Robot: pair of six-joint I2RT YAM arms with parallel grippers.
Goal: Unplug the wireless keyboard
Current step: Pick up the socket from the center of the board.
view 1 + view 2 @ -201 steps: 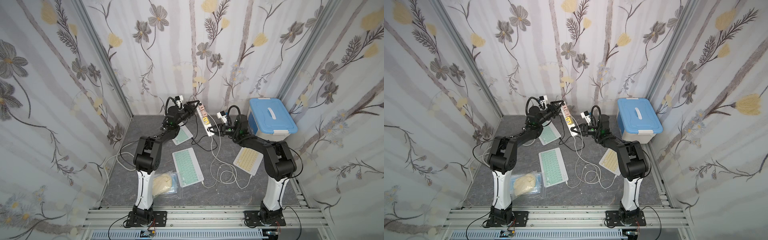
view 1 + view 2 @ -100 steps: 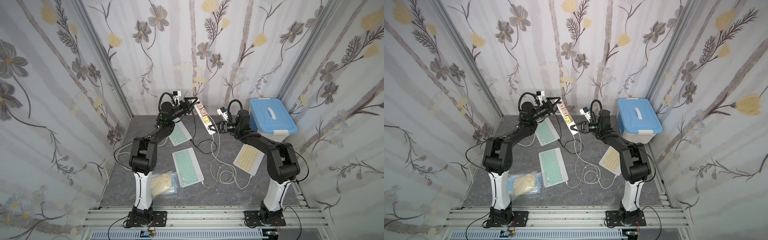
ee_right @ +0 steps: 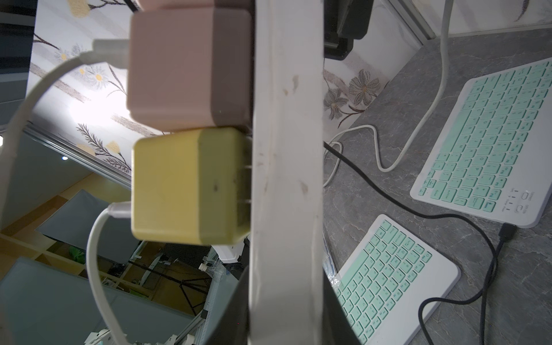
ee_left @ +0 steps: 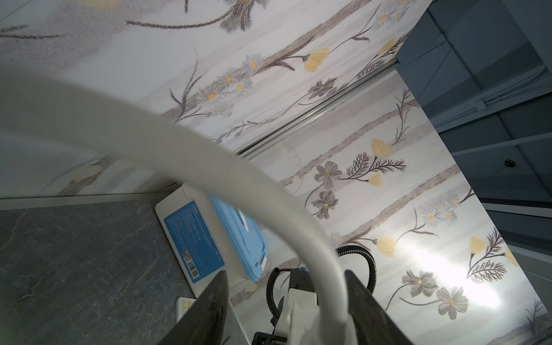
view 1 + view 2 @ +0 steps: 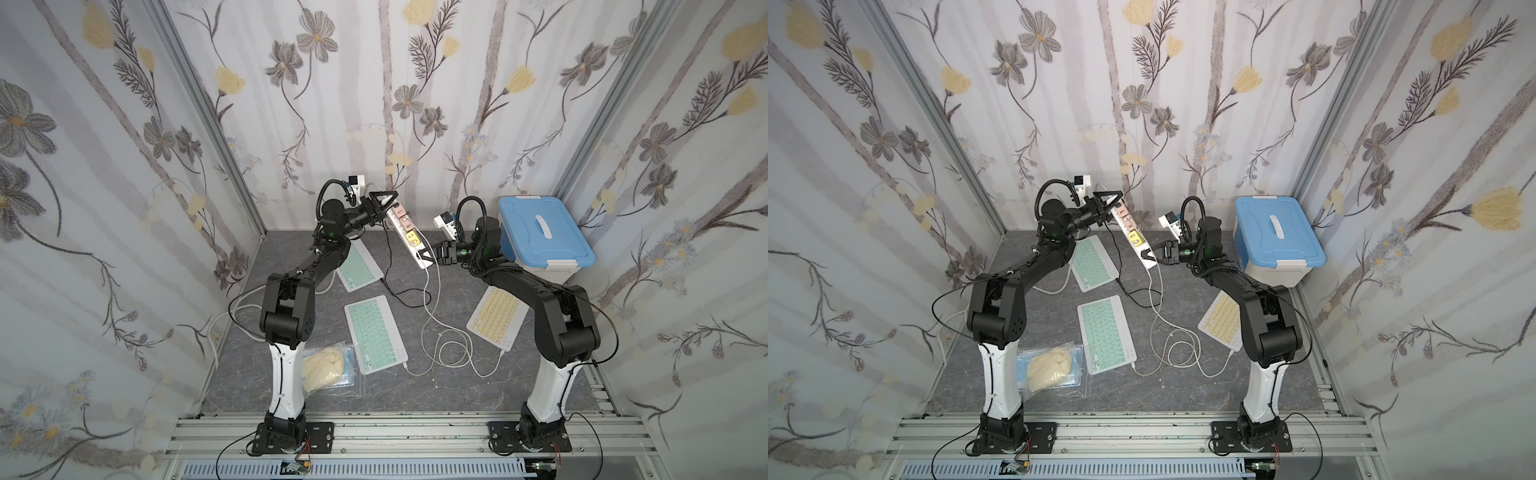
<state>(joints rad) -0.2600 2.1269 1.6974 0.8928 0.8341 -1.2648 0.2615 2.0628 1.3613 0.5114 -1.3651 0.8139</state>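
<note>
My right gripper [image 5: 433, 254] is clamped on the lower end of the white power strip [image 3: 286, 149], which tilts up off the tabletop [image 5: 436, 386] carrying a pink charger [image 3: 179, 65] and a yellow charger [image 3: 179, 185] whose prongs partly show. My left gripper [image 5: 384, 202] has its jaws apart around the thick white cord [image 4: 209, 155] at the strip's upper end. The far mint keyboard [image 5: 358, 266], near mint keyboard [image 5: 374, 332] and yellow keyboard [image 5: 496, 318] lie flat below, each with a cable attached.

Mint-green keys on white cases are being shown off by the middle keyboard [image 5: 374, 334] and the far keyboard [image 5: 359, 266], pale yellow ones by the third keyboard [image 5: 496, 316], while a yellow charger [image 3: 191, 185] and a pink charger [image 3: 185, 65] are being worn by the white power strip [image 3: 286, 149], and grey-and-yellow flowers by the walls [image 5: 374, 83].
</note>
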